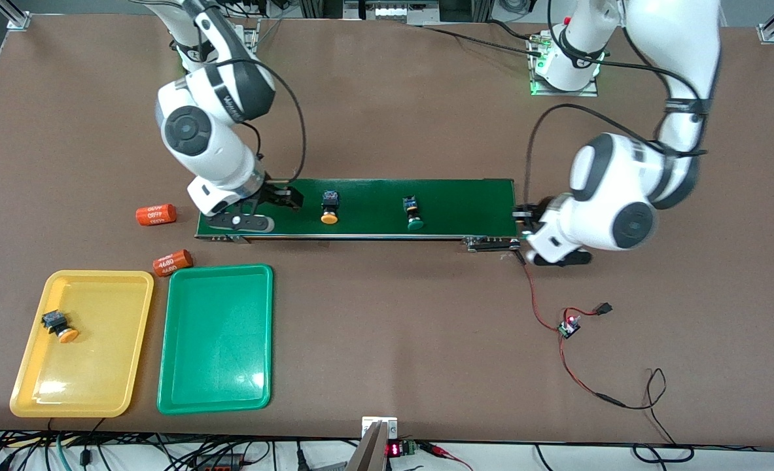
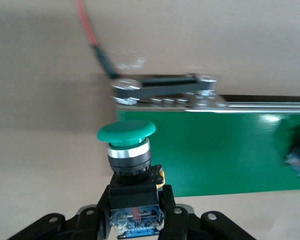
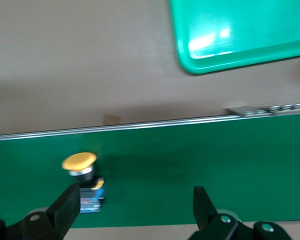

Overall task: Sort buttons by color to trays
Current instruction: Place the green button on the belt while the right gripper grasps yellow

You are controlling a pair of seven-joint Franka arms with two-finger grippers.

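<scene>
My left gripper (image 2: pixel 136 206) is shut on the dark body of a green-capped button (image 2: pixel 131 160), held over the table just off the conveyor belt's (image 1: pixel 360 196) end toward the left arm; in the front view this gripper (image 1: pixel 525 226) is mostly hidden under its arm. My right gripper (image 3: pixel 136 200) stands open over the belt's other end (image 1: pixel 283 196), with a yellow-capped button (image 3: pixel 82 172) lying close to one finger (image 3: pixel 67 200). On the belt lie that yellow button (image 1: pixel 329 208) and a green-capped button (image 1: pixel 413 214). A yellow-capped button (image 1: pixel 59 325) lies in the yellow tray (image 1: pixel 99 386). Nothing lies in the green tray (image 1: pixel 216 386).
Two orange cylinders (image 1: pixel 156 214) (image 1: pixel 173 262) lie on the table between the belt and the trays. A small circuit board (image 1: pixel 566 328) with red and black wires lies nearer the front camera than the left arm's end of the belt. The belt's metal bracket (image 1: pixel 491 243) sticks out there.
</scene>
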